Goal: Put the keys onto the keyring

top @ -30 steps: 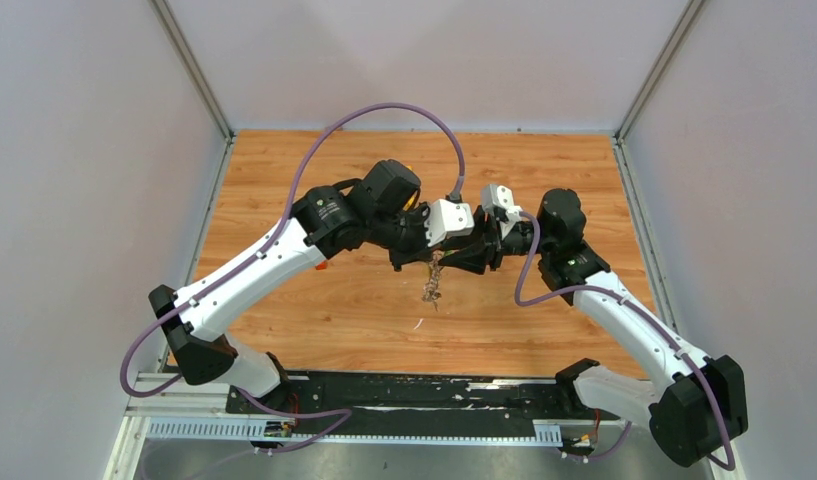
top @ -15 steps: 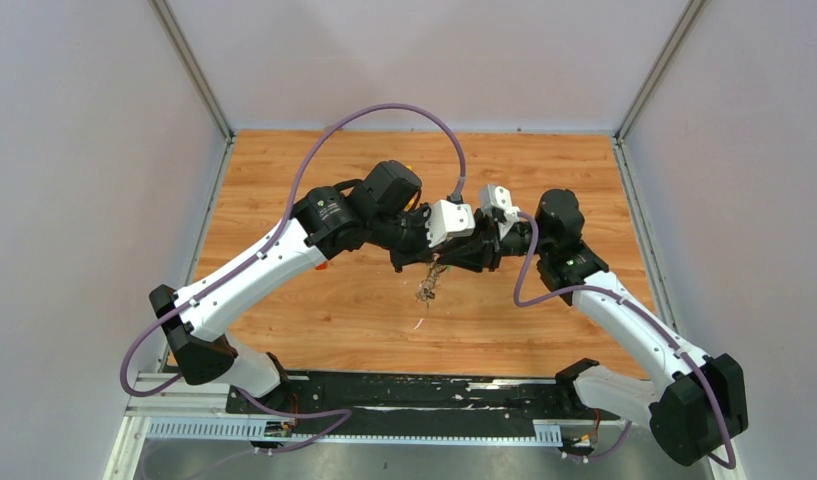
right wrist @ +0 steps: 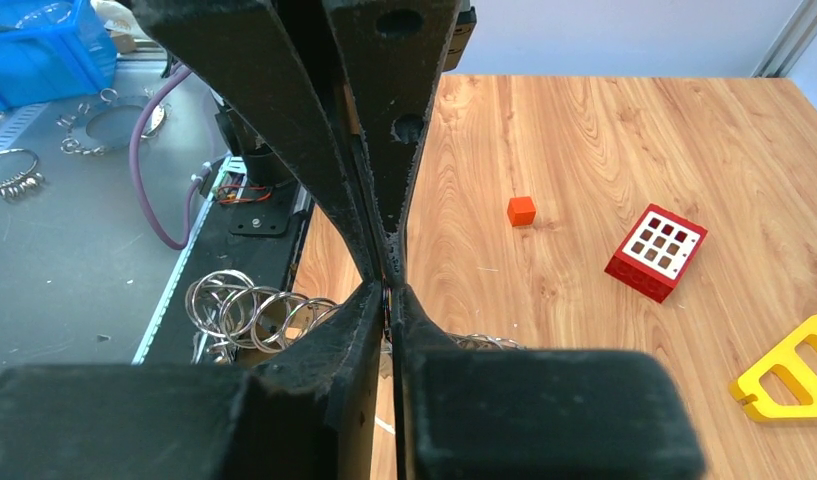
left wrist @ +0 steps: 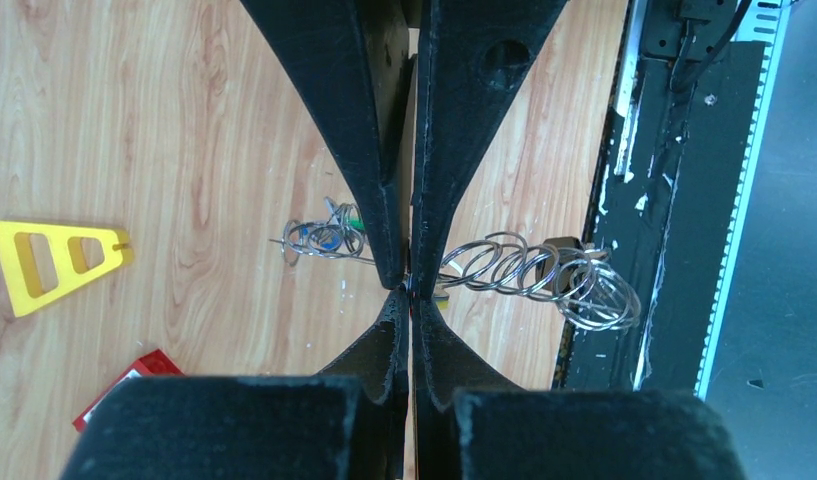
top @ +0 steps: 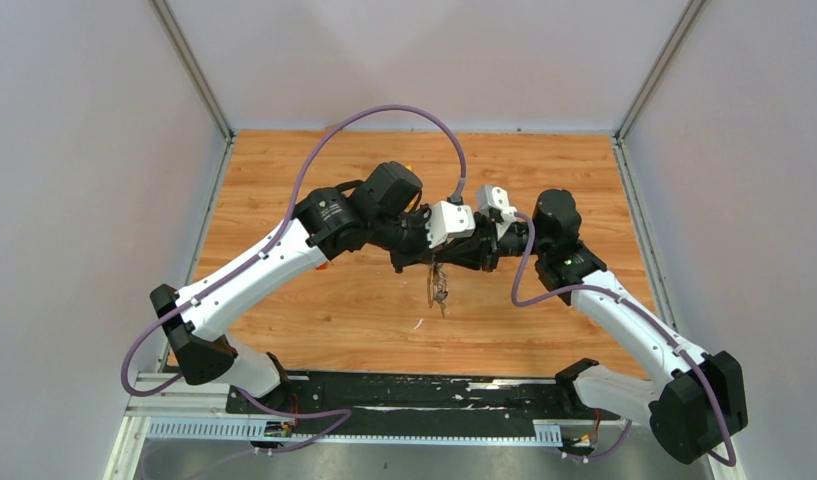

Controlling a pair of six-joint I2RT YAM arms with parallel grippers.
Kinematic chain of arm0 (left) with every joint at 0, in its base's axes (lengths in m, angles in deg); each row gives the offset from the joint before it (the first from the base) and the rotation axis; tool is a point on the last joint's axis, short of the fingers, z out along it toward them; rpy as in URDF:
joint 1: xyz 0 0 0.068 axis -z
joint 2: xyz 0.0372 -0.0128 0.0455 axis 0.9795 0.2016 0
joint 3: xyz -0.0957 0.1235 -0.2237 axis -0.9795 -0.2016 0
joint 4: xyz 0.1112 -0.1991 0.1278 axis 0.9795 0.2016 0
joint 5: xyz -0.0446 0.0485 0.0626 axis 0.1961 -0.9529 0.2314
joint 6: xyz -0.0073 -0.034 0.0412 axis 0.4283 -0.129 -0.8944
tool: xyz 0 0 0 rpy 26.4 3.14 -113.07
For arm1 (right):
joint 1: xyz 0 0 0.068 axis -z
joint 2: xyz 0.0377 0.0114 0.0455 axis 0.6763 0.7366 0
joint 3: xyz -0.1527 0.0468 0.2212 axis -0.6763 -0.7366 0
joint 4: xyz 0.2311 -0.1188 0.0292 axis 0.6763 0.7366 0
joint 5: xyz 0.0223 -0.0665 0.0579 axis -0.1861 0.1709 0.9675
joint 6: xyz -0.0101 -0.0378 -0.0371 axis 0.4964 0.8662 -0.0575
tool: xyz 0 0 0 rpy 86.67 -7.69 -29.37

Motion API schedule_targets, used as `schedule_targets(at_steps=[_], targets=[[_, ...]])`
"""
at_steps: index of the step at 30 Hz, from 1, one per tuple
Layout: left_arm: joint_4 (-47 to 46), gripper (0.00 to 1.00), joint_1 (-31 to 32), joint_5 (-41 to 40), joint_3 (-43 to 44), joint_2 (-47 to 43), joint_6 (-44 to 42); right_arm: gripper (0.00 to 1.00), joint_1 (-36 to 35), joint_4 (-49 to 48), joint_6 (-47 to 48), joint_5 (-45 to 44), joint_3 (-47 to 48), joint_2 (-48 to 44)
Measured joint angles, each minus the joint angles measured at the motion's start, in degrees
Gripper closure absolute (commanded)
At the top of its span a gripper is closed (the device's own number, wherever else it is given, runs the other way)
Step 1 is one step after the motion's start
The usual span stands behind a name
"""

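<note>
My left gripper and right gripper meet tip to tip, both clamped tight on the keyring's thin wire, keys strung along it

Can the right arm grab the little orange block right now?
Probably not yet. The right gripper is shut on the keyring, together with the left gripper. The orange block sits apart on the table, so only that grip hinders it.
</note>
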Motion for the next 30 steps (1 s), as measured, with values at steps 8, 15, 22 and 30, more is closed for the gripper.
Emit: schedule_targets(at_steps=[8, 15, 22, 30], targets=[[-0.09, 1.0, -0.04, -0.13, -0.28, 0.0, 0.0, 1.0, -0.11, 0.09, 0.52, 0.02, 0.0, 0.2], [-1.55, 1.0, -0.04, -0.13, -2.1, -0.55, 0.0, 1.0, -0.15, 2.54, 2.25, -0.35, 0.11, 0.17], [-4.57, 0.97, -0.04, 0.39, -4.83, -3.19, -0.04, 1.0, -0.22, 5.31, 3.98, -0.76, 1.51, -0.44], [-8.13, 0.64, -0.04, 1.92, -7.98, -7.23, -1.42, 1.0, 0.35, 6.6, 4.13, -1.03, 2.01, -1.42]])
